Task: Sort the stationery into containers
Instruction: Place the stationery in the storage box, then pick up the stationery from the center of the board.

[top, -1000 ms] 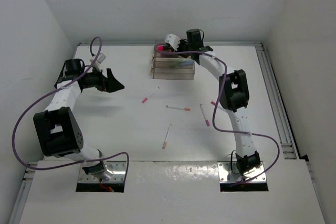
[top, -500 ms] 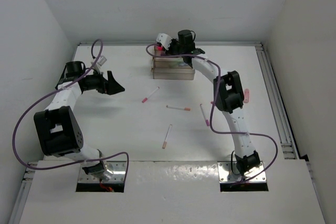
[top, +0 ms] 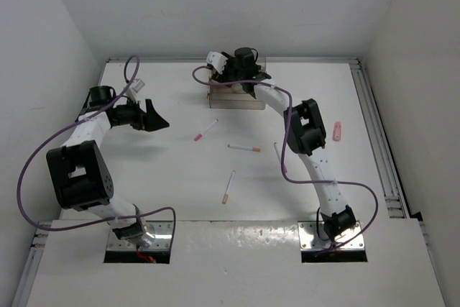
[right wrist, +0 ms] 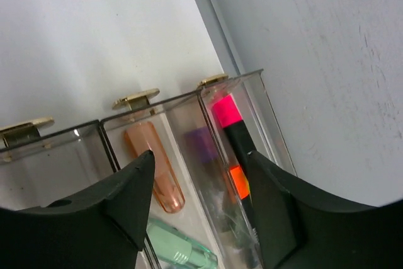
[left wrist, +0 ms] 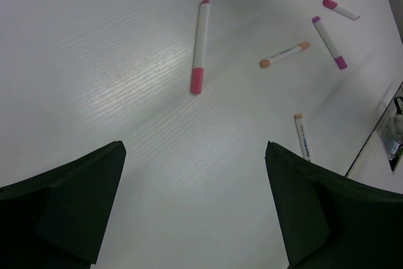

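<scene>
Containers [top: 235, 98]: stepped clear trays at the far centre of the table [top: 158, 170]. The end compartment holds a pink-capped highlighter [right wrist: 224, 111], a purple piece [right wrist: 200, 143] and an orange piece [right wrist: 237, 179]; the next holds a peach piece [right wrist: 153, 165] above a green piece [right wrist: 182, 251]. Right gripper [right wrist: 198, 209]: arm stretched over the trays, jaws apart, gripping nothing. Left gripper [left wrist: 195, 206]: wide open above the table's left side, with white pens [top: 244, 148] lying loose mid-table.

White arms [top: 86, 133], black joints [top: 77, 177], purple cables [top: 19, 179]
</scene>
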`<state>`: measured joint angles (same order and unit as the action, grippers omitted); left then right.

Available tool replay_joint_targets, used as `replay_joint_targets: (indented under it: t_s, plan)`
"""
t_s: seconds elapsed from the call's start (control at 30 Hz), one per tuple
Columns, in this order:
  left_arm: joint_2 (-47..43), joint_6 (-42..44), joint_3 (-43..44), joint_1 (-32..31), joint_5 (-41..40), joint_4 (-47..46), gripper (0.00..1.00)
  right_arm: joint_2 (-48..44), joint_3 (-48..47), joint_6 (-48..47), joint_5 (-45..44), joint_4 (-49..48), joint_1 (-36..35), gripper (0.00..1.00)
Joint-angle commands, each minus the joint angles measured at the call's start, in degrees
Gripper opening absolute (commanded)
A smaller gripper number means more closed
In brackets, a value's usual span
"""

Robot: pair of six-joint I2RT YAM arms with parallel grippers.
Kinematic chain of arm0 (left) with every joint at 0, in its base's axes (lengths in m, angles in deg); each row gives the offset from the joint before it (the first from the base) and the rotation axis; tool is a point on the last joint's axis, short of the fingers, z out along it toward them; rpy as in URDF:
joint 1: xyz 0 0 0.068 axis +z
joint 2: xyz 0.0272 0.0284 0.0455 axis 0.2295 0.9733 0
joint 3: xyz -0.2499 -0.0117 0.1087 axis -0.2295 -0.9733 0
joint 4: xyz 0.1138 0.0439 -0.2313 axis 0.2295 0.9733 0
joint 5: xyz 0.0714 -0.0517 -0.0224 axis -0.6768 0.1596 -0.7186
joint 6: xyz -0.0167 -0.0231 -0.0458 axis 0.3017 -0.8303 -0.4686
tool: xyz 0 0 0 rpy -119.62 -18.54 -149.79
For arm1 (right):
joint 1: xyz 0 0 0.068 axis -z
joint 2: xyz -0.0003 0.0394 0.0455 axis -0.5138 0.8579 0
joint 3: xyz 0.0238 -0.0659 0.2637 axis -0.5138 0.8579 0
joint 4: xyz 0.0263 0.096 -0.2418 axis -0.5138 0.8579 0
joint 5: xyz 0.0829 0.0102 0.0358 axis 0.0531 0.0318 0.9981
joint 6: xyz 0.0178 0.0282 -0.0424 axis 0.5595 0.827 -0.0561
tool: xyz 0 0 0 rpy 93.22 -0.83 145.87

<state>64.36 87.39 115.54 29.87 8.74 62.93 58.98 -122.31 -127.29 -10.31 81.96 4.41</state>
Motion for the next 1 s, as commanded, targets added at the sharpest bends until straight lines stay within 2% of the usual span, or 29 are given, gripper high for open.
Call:
replay_joint_targets:
  t_s: [0.0, 0.13, 0.27, 0.37, 0.43, 0.57, 0.67, 0.8, 0.97]
  plan:
    - [-0.4, 1.9, 1.6, 0.7, 2.4, -0.1, 1.0, -1.8, -0.8, 2.4, -0.2, -3.9, -1.0, 0.6]
    - [-1.1, 1.9, 2.1, 0.7, 2.2, 0.9, 1.0, -6.0, 2.5, 4.6, -2.0, -4.5, -0.7, 0.61]
    - [-3.2, 2.5, 3.0, 0.9, 2.1, 2.3, 1.0, -18.9, 14.1, 10.9, -3.7, -3.6, 1.4, 0.53]
    - [-5.1, 3.5, 3.0, 1.0, 0.8, 2.8, 1.0, -27.2, 19.8, 19.6, -4.3, 5.1, 5.5, 0.47]
    - [-6.4, 4.7, 3.1, 0.9, -0.4, 3.4, 1.0, -31.1, 25.6, 21.8, -4.5, 10.4, 9.6, 0.45]
    - [-7.4, 4.9, 3.1, 0.9, -1.8, 3.1, 1.0, -42.1, 37.1, 25.7, -5.6, 14.6, 19.0, 0.45]
    - [-7.5, 3.9, 2.6, 0.3, -3.4, 1.9, 1.0, -45.3, 42.6, 30.8, -3.9, 21.2, 26.2, 0.44]
    - [-9.9, 2.2, 0.2, -1.2, -7.9, -1.4, 1.0, -46.5, 49.7, 34.0, -2.0, 23.8, 36.4, 0.43]
    - [-11.8, 1.9, -0.6, -3.2, -11.9, -2.0, 1.0, -45.6, 52.9, 32.5, -7.1, 24.4, 39.5, 0.44]
